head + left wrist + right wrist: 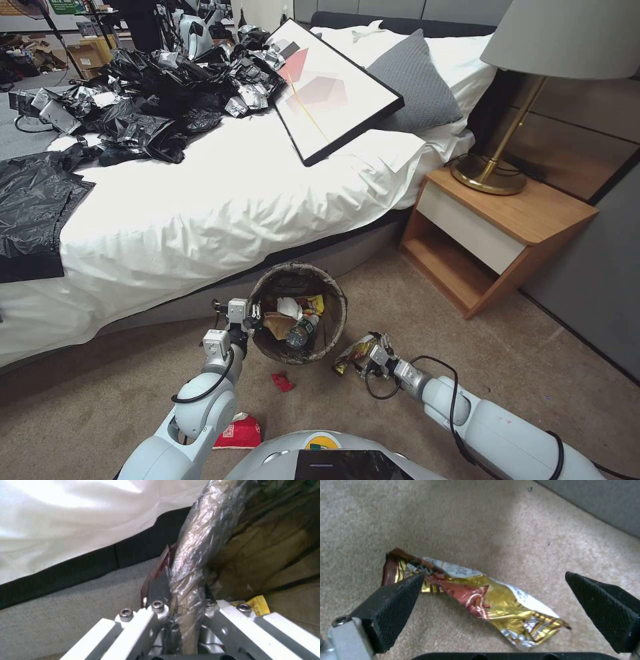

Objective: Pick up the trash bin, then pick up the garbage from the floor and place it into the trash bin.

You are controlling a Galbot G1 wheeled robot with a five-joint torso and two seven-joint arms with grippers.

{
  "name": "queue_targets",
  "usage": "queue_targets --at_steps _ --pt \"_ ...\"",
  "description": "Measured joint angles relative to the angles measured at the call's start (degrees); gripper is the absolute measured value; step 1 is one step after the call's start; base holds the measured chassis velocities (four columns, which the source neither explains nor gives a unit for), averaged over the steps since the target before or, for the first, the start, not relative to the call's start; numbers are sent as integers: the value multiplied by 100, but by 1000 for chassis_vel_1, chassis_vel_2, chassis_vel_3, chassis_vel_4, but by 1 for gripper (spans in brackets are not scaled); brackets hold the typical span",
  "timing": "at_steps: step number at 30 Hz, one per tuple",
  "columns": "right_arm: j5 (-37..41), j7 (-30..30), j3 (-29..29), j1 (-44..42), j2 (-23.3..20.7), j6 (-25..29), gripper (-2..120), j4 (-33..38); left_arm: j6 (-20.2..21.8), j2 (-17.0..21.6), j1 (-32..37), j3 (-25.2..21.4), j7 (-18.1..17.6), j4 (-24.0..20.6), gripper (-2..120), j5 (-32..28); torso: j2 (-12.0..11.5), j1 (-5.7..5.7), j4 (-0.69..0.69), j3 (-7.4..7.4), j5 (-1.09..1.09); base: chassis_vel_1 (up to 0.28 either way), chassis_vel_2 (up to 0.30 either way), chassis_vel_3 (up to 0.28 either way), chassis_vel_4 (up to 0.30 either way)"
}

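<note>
Red-and-white crushed cup (239,432) at bottom centre, on the carpet (100,400). Left gripper (181,600) pinches the trash bin (297,321) rim, centre frame, beside the bed (200,200). Right gripper (493,600), fingers spread, straddles a gold wrapper (476,597) on open carpet; a nightstand (493,233) stands at right.

White bed (220,193); wooden nightstand (507,233); lamp (533,80)

Even indoor light, blurry wrist views
</note>
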Motion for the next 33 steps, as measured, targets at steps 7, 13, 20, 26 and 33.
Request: queue_targets --at_steps 7,13,20,26,33 --pt "-47 -121 -65 97 208 202 100 -422 0 -10 5 -17 1 0 3 6 0 0 -1 0 0 0 0 0 0" --pt "-94 -205 0 104 341 397 100 -771 0 -26 -21 4 -3 15 3 10 0 0 0 0 0 0 0 0 0" --pt "-216 -255 17 121 427 517 100 -1063 0 -36 -61 43 -8 40 3 11 0 0 0 0 0 0 0 0 0" --pt "-245 -273 31 190 496 571 100 -1313 0 -31 -77 43 -13 51 3 1 0 0 0 0 0 0 0 0 0" --pt "-268 -297 38 233 533 620 100 -1520 0 -34 -85 51 -19 55 3 -5 0 0 -1 0 0 0 0 0 0"
